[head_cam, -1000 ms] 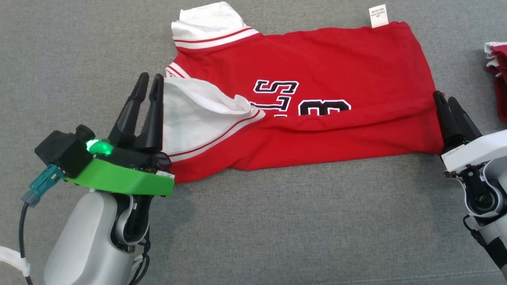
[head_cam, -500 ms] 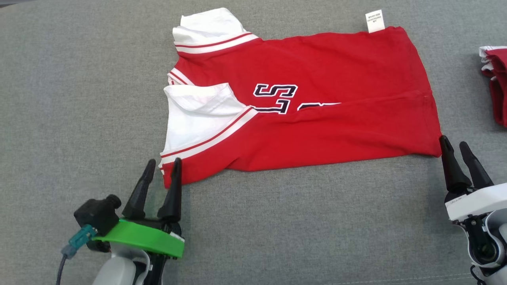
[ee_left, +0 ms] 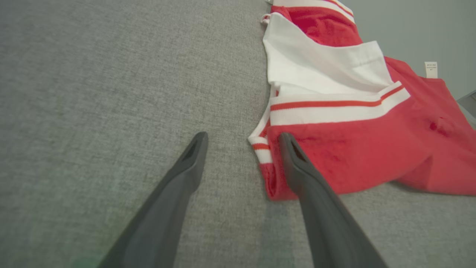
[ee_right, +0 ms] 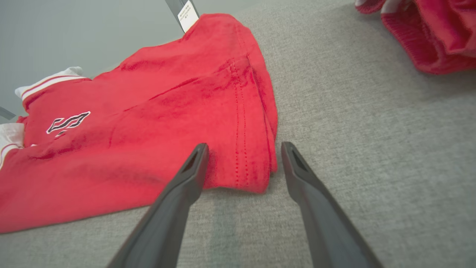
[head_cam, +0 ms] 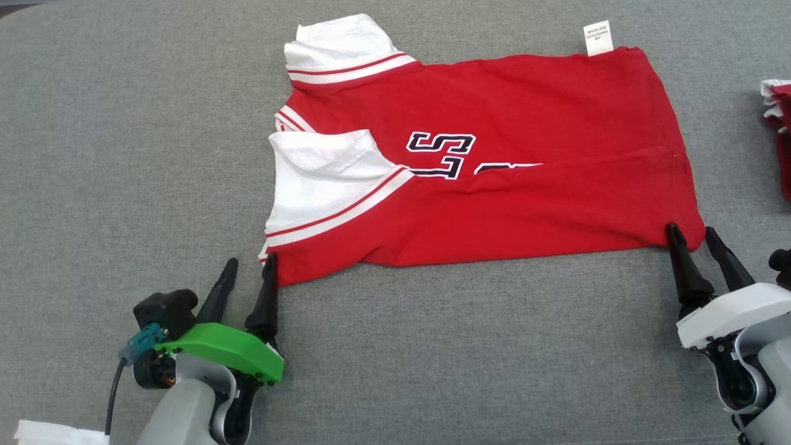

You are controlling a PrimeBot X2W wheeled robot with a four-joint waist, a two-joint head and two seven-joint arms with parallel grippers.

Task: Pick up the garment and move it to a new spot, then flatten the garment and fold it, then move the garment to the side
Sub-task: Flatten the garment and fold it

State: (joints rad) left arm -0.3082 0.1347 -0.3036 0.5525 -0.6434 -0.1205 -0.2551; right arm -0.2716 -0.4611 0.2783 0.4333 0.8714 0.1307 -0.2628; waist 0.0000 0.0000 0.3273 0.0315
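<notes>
Lying folded lengthwise on the grey fabric surface (head_cam: 123, 123), the red jersey (head_cam: 494, 111) has its white sleeves toward the robot's left and its hem toward the right. The left gripper (head_cam: 251, 261) is spread open and empty, 1 finger at the jersey's near-left corner, the other over bare fabric. The right gripper (head_cam: 691, 230), likewise open and empty, straddles the near hem corner; another red garment (head_cam: 780, 123) lies well apart at the right edge.
</notes>
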